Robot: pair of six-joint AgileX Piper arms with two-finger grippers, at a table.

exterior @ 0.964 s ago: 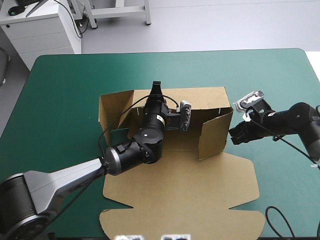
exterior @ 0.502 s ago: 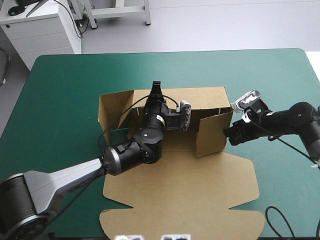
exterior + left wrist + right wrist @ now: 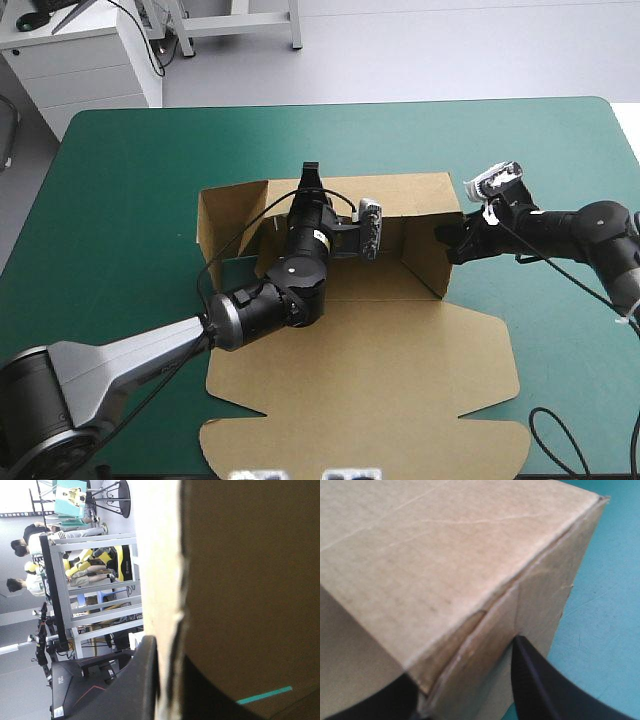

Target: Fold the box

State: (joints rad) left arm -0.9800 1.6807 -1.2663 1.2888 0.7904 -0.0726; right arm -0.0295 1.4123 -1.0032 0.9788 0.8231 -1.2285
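Currently the wall-raising step is underway: the box (image 3: 370, 390) is sitting mid-table on the teal-green cover (image 3: 140, 170), back and side walls standing, the rest of the sheet lying flat toward the near edge. The left gripper (image 3: 312, 180) is clamping the back wall (image 3: 410, 195) by its top edge, black fingers closed on the board, while the right gripper (image 3: 448, 240), fingers parted around the outer corner, is pressing the right side wall (image 3: 425, 265) upright. Next, I judge, that wall is needing a tuck against the back wall while the left grip is steadying it.
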